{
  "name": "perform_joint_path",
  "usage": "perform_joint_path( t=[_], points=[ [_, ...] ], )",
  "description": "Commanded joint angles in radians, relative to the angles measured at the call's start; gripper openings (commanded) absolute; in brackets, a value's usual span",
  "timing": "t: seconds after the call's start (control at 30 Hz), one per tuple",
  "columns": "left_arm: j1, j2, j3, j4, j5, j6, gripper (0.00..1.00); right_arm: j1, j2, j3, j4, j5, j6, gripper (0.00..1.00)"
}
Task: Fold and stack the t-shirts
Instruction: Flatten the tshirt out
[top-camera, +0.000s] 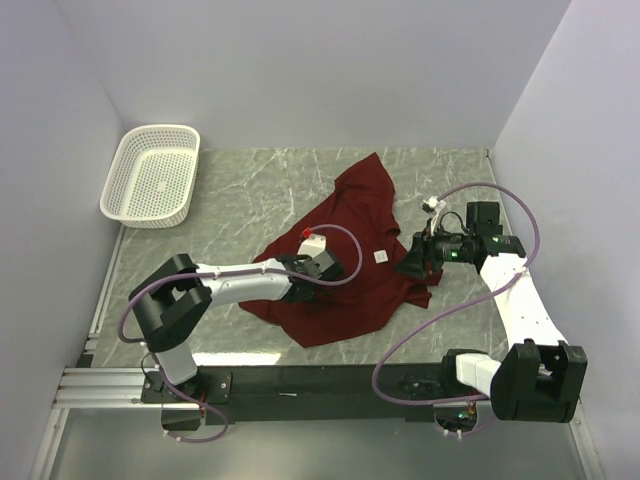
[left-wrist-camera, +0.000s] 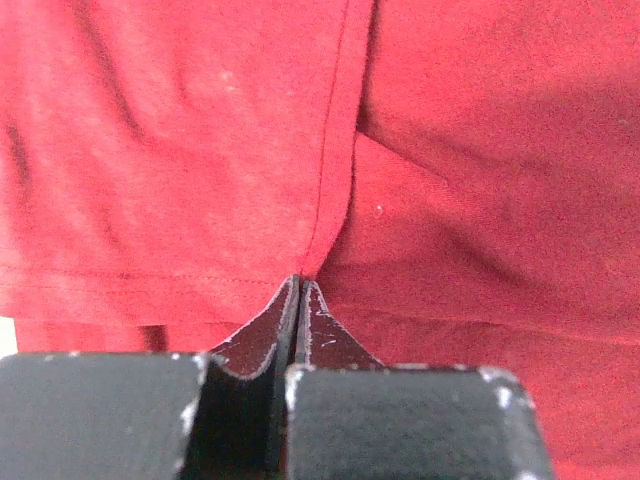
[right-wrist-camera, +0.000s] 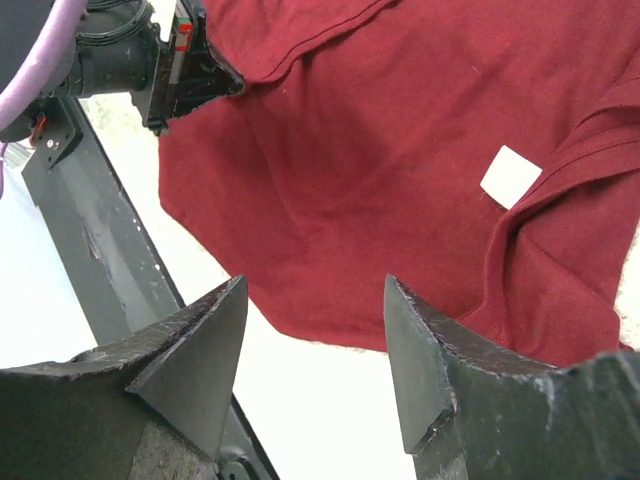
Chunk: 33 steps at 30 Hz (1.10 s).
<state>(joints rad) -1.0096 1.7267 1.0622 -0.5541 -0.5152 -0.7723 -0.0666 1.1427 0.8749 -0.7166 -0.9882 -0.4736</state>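
The left arm stretches low to the right, its left gripper (top-camera: 318, 265) pinched tight on a fold of the maroon t-shirt (top-camera: 360, 200) crumpled in the middle of the table (top-camera: 250, 170), while the right arm bends in leftward, its right gripper (top-camera: 412, 262) gaping at the shirt's right edge.

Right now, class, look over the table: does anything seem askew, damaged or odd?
The maroon t-shirt lies rumpled and skewed on the table, its edges folded over instead of flat. The left gripper is shut on a pinch of its fabric. Nothing looks torn or spilled.
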Motion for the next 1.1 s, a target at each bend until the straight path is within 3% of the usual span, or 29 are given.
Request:
perform_joint_path(
  t=[0.0,0.2,0.43,0.63,0.77,0.93,1.07],
  points=[
    [-0.007,-0.047,0.039,-0.029,-0.062,0.011,0.01,-0.012,-0.012,0.018,-0.003,-0.036,-0.020,0.64],
    [0.054,-0.122,0.061,-0.018,-0.137,0.102,0.01,-0.018,-0.015,0.019,-0.007,-0.043,-0.023,0.63],
    [0.418,-0.115,0.159,0.115,-0.017,0.298,0.01,-0.025,-0.014,0.024,-0.021,-0.049,-0.033,0.63],
    [0.633,0.084,0.416,0.120,0.015,0.370,0.01,-0.035,-0.012,0.027,-0.032,-0.050,-0.042,0.63],
    [0.719,0.214,0.635,0.060,0.009,0.348,0.00,-0.038,-0.009,0.029,-0.041,-0.050,-0.049,0.63],
    [0.789,0.324,0.806,0.016,0.030,0.337,0.01,-0.038,-0.001,0.030,-0.043,-0.035,-0.053,0.63],
    [0.819,0.369,0.930,-0.035,0.063,0.332,0.13,-0.038,0.003,0.030,-0.043,-0.011,-0.050,0.63]
  ],
)
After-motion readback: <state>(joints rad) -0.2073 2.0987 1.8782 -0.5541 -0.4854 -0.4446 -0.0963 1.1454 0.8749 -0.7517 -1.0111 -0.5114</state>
